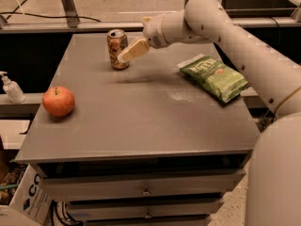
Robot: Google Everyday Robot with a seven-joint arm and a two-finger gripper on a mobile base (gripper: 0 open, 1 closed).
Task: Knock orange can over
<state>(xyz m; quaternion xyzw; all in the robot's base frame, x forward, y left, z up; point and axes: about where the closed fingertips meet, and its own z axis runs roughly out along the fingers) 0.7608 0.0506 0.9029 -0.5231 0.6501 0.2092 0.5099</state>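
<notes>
step: topple can (114,45), upright, upper centre | gripper (127,54) at its right side, grip state: open | do: sweep left, contact high near rim

Apple (58,100) and chip bag (214,77) lie on the table (141,126).

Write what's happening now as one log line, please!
gripper: at orange can | orange can: upright | apple: left | chip bag: right
</notes>
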